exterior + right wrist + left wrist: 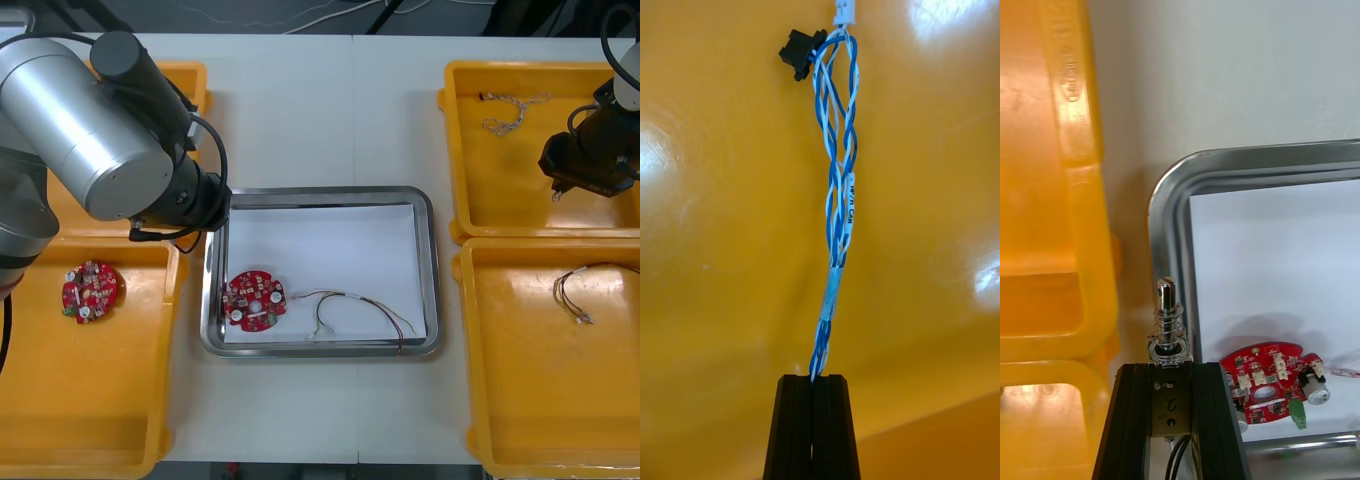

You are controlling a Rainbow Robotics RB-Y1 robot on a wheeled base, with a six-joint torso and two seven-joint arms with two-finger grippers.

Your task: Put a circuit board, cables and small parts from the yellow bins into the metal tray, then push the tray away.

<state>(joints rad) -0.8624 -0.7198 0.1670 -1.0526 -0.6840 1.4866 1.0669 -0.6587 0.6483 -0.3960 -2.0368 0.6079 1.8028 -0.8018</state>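
- Step in hand — loading the tray (432,262). Both arms carry something, and neither load is in it yet.
- The left gripper (1169,369) is clamped on a small metal part (1166,324) with a spring round its stem. The part stands up from between the fingers.
- In the left wrist view the part sits right at the tray's left rim, between the white inside and the left bin (1052,225). I judge it is not quite over the inside.
- The right gripper (812,381) is closed tight on one end of the blue-white cable (839,202). The rest trails off to a black plug (801,52) at the far end, with orange bin floor behind it.
- The front view puts that gripper over the far right bin (460,150), well apart from the tray.
- Already in the tray: a board (255,300) near its left wall and a thin cable (360,305) just beside it.
- Next for the left arm, as I read it: shift the part further over the white floor, clear of the board, then open the fingers.
- Next for the right arm: carry the cable across the bin wall to the tray — high enough that the loose plug end does not catch on the rim.
- The push comes last, once both fingers are empty.
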